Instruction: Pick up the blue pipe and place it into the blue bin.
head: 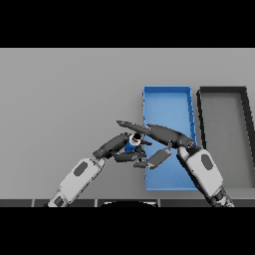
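The blue pipe (131,145) is short, and its pale ring end (135,138) faces up. It hangs at the left rim of the blue bin (167,102), held in my left hand, with my right hand open around it. My left hand (115,145) reaches in from the lower left, with its fingers above and its thumb under the pipe. My right hand (167,134) comes from the lower right over the bin. Its long straight fingers (132,126) stretch over the top of the pipe, and others (158,158) hang below. Most of the pipe's body is hidden by the fingers.
A dark grey bin (224,92) stands just right of the blue bin, nearly touching it. The grey table stretches wide to the left and behind.
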Controlling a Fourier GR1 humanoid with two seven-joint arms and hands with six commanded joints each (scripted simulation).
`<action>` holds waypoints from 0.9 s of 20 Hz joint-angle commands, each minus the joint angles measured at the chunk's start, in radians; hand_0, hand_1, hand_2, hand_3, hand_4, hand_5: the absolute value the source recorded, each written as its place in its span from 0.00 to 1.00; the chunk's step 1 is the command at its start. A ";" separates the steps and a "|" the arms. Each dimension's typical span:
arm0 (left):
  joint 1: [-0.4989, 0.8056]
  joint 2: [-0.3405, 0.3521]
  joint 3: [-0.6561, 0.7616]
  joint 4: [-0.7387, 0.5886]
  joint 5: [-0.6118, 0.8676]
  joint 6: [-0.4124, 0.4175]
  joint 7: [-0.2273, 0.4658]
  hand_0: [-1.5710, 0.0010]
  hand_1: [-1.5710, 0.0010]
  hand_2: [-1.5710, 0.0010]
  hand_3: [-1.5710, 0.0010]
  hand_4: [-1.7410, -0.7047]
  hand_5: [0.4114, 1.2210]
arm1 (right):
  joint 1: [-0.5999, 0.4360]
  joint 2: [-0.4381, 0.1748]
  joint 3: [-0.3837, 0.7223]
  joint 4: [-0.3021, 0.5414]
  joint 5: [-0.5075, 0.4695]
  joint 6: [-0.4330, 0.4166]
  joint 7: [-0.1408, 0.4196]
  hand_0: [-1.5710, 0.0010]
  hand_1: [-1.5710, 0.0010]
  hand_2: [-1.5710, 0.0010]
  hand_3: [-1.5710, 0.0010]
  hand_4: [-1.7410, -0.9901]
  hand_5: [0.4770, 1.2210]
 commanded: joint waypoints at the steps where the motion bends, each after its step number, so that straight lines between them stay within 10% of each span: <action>1: -0.004 -0.002 0.005 0.000 0.006 -0.002 0.006 0.00 0.00 0.00 0.03 0.01 1.00 | -0.021 0.014 0.005 0.017 0.003 -0.006 0.014 1.00 1.00 1.00 1.00 0.69 0.05; 7: -0.002 -0.007 0.009 -0.001 0.025 -0.037 0.021 0.00 0.00 0.00 0.11 0.02 1.00 | -0.111 0.072 0.029 0.121 0.019 0.031 0.020 0.97 0.95 0.93 0.97 0.63 0.06; 11: -0.015 0.029 -0.018 -0.014 -0.112 0.010 0.022 0.44 0.47 0.49 0.58 0.13 1.00 | -0.143 0.085 0.045 0.137 0.003 0.060 0.034 0.56 0.54 0.55 0.64 0.38 0.10; 13: -0.006 0.016 -0.008 -0.014 -0.092 0.012 -0.015 0.34 0.36 0.37 0.60 0.08 0.96 | -0.131 0.095 0.064 0.125 -0.047 0.064 0.069 0.36 0.35 0.35 0.47 0.27 0.17; 18: 0.031 -0.009 0.010 -0.041 -0.017 -0.003 -0.027 0.11 0.12 0.12 0.65 0.03 0.99 | -0.108 0.138 0.067 0.120 -0.011 0.024 0.057 0.12 0.11 0.11 0.15 0.38 0.65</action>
